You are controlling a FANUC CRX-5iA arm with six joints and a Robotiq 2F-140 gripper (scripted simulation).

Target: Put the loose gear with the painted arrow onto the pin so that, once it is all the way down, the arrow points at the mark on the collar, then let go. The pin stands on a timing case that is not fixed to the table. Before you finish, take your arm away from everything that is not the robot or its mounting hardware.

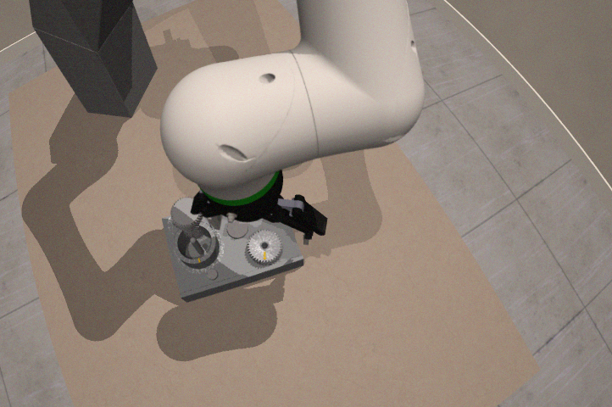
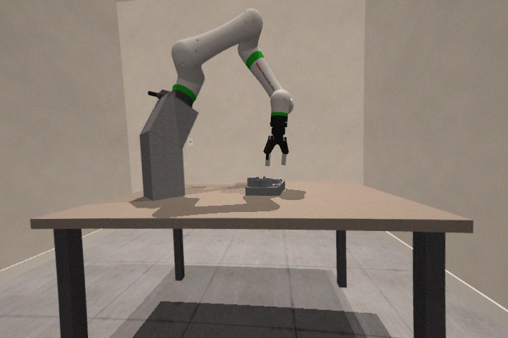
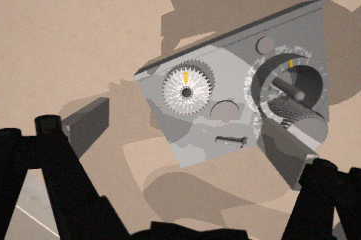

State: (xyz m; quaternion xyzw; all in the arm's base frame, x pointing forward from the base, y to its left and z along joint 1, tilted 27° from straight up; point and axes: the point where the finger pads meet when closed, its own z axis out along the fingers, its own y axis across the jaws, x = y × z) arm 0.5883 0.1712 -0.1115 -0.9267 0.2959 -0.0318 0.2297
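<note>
From the top view, the gear (image 1: 264, 246) lies flat on the timing case (image 1: 249, 275), its painted arrow (image 1: 264, 257) a small orange stroke. The pin (image 1: 195, 244) rises inside the collar (image 1: 195, 248) at the case's other end, toward the bench's left edge. The gripper (image 1: 268, 211) hangs over the case's rear edge, largely hidden under the wrist.

From the exterior view, the gripper (image 2: 276, 159) points straight down, well above the timing case (image 2: 264, 187), with its jaws spread wide and holding nothing. The case sits near the middle of the bench.

In the wrist view, the gear (image 3: 186, 91) lies ahead of the black fingers, about midway between them, its axis vertical; the pin (image 3: 288, 88) and the collar's orange mark (image 3: 290, 63) lie to its right. The approach therefore looks like a forward shift followed by a straight descent.
</note>
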